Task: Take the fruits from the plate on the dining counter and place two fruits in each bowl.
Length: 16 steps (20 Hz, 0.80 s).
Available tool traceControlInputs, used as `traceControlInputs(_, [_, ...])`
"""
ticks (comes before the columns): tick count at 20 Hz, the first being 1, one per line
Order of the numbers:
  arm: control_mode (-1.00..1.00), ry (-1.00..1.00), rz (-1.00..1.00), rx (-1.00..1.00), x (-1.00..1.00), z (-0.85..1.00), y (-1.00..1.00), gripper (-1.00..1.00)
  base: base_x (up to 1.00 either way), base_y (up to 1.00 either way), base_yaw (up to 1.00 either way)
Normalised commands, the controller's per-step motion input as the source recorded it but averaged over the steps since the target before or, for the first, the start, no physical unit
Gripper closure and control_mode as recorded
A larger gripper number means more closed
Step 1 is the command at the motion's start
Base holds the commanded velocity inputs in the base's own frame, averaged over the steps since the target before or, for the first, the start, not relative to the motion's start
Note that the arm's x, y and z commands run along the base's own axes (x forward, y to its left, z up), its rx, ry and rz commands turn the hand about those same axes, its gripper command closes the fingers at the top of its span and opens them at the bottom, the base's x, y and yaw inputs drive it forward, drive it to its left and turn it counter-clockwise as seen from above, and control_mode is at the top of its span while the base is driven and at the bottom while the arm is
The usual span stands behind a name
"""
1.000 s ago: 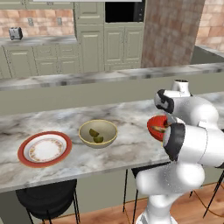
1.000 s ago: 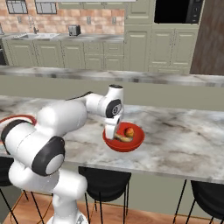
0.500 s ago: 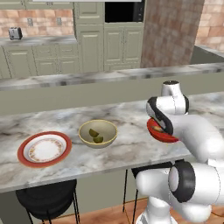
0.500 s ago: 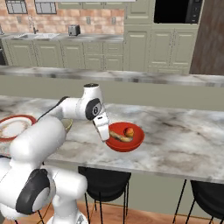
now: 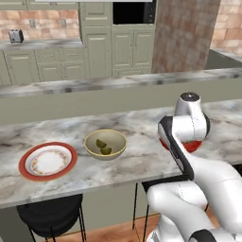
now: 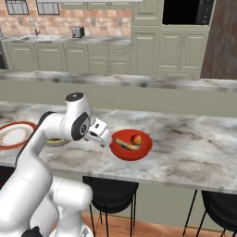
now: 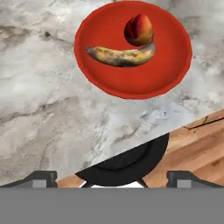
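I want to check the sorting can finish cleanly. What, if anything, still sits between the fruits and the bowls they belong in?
Nothing visible does. The two limes already lie in the tan bowl, the banana and the orange-red fruit lie in the red bowl, and the plate holds no fruit.

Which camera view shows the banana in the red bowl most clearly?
The hand view: the banana lies in full sight in the red bowl, touching the orange-red fruit. The right base view shows it small; in the left base view the arm covers it.
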Motion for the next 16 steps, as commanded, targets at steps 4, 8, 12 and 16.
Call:
traceControlInputs(4, [-1.00,-0.01,0.45,0.09,-0.56,0.14,0.06,-1.00,0.00,0.00,0.00])
traceControlInputs(8, [-1.00,-0.07,0.29,0.01,-0.58,0.24,0.03,-1.00,0.00,0.00,0.00])
traceControlInputs(12, [-1.00,-0.15,0.06,0.00,-0.56,0.35,0.05,-1.00,0.00,0.00,0.00])
traceControlInputs(16, [-1.00,-0.17,0.00,0.00,-0.54,0.35,0.04,-1.00,0.00,0.00,0.00])
